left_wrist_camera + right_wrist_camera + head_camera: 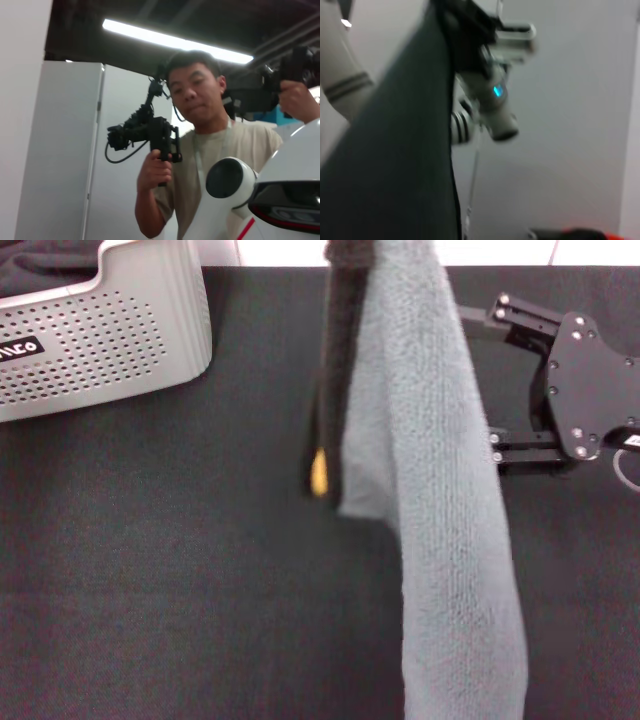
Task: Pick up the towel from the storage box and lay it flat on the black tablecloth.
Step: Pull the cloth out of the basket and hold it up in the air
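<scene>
Looped terry towel [440, 490], matt woven black tablecloth [180, 570], smooth perforated plastic storage box [110, 340].

The head view looks steeply down on the black tablecloth [170, 570], with the storage box [110, 335] cut off at the upper left of the frame and the towel [440, 490] hanging close before the lens. The left wrist view faces upward and outward, away from the table, toward a person [200, 125] and a ceiling light [175, 42]. The right wrist view sits very near the towel [400, 165], which fills its lower left. Only the towel appears in both the head and right wrist views.
</scene>
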You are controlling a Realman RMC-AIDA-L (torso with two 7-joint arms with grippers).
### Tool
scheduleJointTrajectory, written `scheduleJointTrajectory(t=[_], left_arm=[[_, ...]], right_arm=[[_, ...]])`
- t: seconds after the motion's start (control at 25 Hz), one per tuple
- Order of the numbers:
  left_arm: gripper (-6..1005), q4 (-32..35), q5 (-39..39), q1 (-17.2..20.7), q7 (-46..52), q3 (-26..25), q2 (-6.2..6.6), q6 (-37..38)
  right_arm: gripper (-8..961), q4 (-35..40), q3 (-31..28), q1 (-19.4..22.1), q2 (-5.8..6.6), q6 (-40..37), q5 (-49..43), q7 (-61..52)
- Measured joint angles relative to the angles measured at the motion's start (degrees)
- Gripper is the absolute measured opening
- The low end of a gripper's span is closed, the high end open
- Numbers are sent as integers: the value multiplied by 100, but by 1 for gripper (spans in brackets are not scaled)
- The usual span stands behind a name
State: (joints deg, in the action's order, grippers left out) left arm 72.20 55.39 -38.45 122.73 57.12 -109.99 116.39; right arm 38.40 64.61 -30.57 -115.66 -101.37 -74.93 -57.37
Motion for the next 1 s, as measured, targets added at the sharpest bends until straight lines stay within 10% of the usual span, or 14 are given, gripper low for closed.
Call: scheduleJointTrajectory(t=[1.0], left_arm=[[12,541,-169,-200,77,-285,-75,-153]], right_arm=[[869,-379,1451,-284,-53,2260,147,890]])
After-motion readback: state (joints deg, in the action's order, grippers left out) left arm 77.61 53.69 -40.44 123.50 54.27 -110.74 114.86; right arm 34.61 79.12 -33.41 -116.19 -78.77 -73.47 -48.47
